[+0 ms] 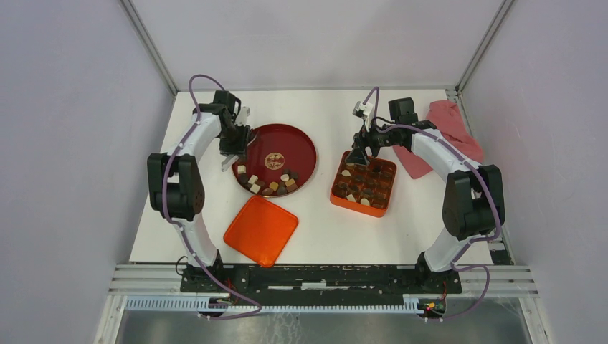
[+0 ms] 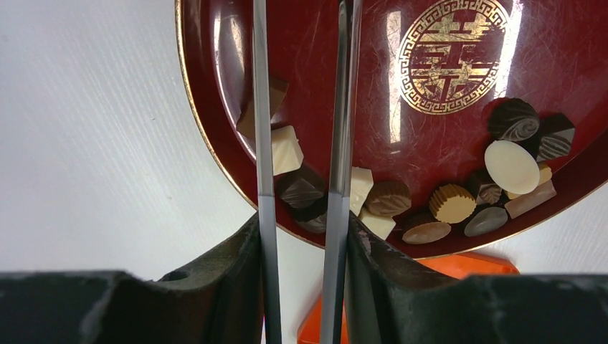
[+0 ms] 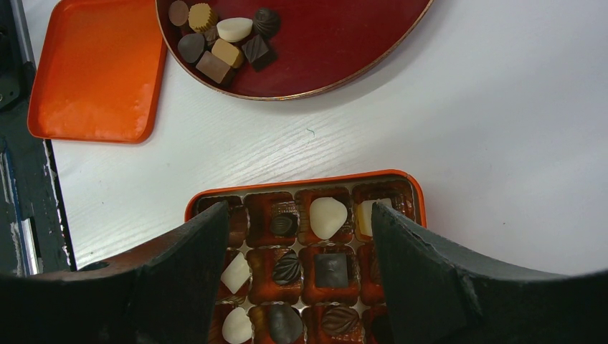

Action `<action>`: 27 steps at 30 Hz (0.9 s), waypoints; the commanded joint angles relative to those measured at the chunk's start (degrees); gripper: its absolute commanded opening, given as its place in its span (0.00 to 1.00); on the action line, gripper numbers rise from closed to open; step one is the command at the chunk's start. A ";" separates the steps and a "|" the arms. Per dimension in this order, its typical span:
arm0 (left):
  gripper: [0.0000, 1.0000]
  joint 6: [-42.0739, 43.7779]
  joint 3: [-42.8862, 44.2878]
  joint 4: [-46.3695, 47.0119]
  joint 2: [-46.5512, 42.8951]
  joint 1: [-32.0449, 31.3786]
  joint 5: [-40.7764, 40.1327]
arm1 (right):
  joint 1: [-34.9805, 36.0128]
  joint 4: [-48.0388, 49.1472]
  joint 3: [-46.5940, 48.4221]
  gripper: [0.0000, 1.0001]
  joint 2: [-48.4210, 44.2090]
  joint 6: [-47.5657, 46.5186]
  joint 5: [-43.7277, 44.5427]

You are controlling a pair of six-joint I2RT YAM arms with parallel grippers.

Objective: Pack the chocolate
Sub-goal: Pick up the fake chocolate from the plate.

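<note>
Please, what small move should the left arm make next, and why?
Probably close the left gripper gently on the dark chocolate: it sits between the thin fingers on the red plate, and I cannot tell that it is gripped yet.

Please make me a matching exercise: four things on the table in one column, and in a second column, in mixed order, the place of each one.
Things:
1. dark red plate
2. orange compartment box
3. orange lid
4. pink cloth

Places:
A. under the right end effector
B. at the far right corner
C. at the near side, holding nothing
D. beside the left end effector, holding loose chocolates

Pairs: 1-D, 2-A, 3-C, 4-B
</note>
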 commanded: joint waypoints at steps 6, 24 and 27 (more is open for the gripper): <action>0.38 -0.61 2.92 2.50 1.12 -0.47 1.22 | -0.02 0.56 -0.27 0.78 -1.47 -0.43 -0.19; 0.02 -6.19 -3.40 4.44 -10.29 -0.33 3.82 | -0.08 1.60 -2.09 0.78 -2.70 0.05 0.25; 0.02 -6.46 -5.91 5.34 -11.80 -0.23 4.21 | -0.06 2.15 -2.93 0.78 -3.00 0.61 0.08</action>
